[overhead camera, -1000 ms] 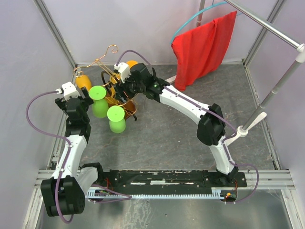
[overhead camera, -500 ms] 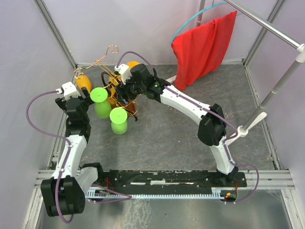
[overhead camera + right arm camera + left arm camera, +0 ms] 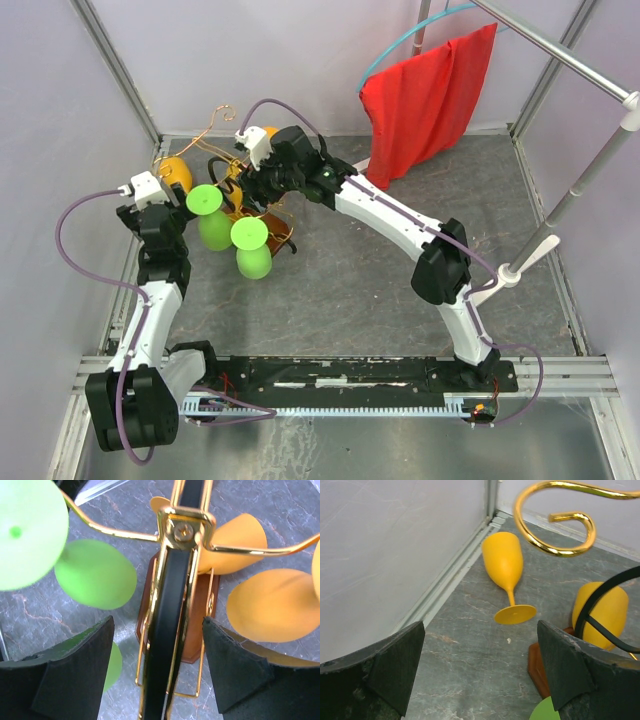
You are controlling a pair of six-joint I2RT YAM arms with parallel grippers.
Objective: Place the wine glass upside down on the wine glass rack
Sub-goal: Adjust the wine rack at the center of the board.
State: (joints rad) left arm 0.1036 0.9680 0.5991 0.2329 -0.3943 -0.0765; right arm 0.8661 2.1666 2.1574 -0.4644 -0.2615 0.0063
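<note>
Wine glass (image 3: 506, 562), the orange one, lies on its side near the far left corner of the table, apart from the rack. My left gripper (image 3: 480, 630) hangs near it, jaws wide open and empty. I should take the stem gently, then turn the bowl down. To the right, my right gripper (image 3: 157, 625) is spread open around the black loop handle (image 3: 172, 580) of the wine glass rack (image 3: 200, 610). Closing there would steady it.

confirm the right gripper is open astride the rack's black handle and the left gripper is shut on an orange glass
One part is wrong: the left gripper is open and holds nothing, as the left wrist view shows. The right gripper is indeed open astride the black handle of the rack.
</note>
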